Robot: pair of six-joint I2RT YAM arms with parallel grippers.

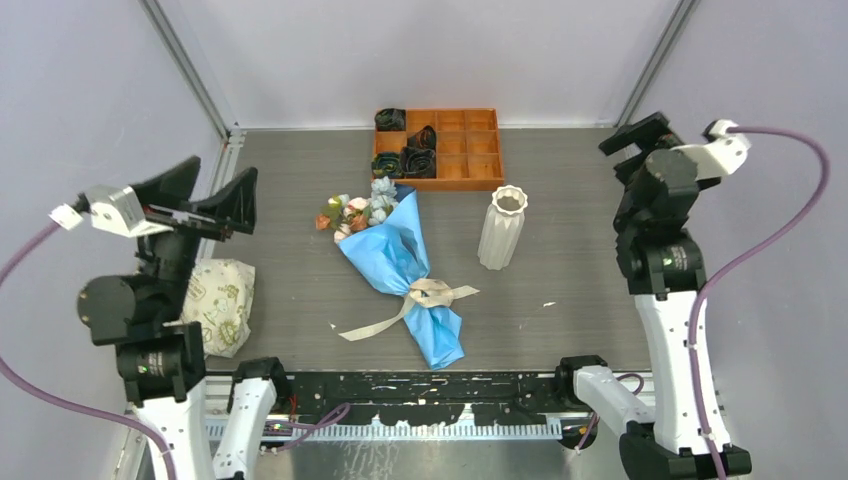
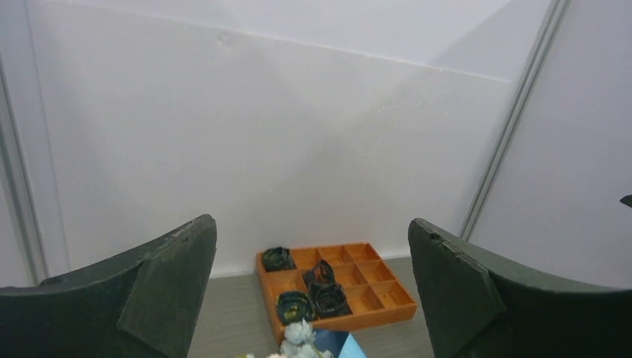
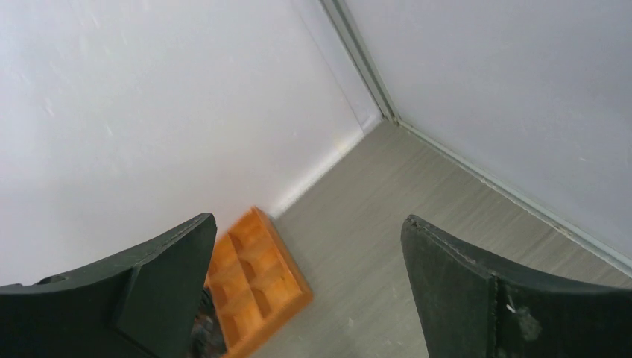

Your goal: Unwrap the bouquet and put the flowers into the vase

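Left tool [image 1: 222, 185], right tool [image 1: 628, 150] agape over table [image 1: 560, 260] edges; bouquet [image 1: 400, 255] midway between.

This is a robotics lab test cell, not a lived-in room: plain white panel walls [image 1: 420, 50] held by bare aluminium frame posts [image 1: 190, 70] box in a grey wood-grain table [image 1: 570, 290] on three sides. Along the bottom of the top view, a white-and-black left arm [image 1: 140, 330] and right arm [image 1: 665, 260] are fixed to a black perforated mounting rail [image 1: 420, 385], with thick purple cables [image 1: 790, 190] looping off their wrists. Staged props lie on the table: a blue-paper-wrapped bouquet [image 1: 400, 250], a white ribbed ceramic vase [image 1: 502, 230], an orange plastic compartment tray [image 1: 498, 150].
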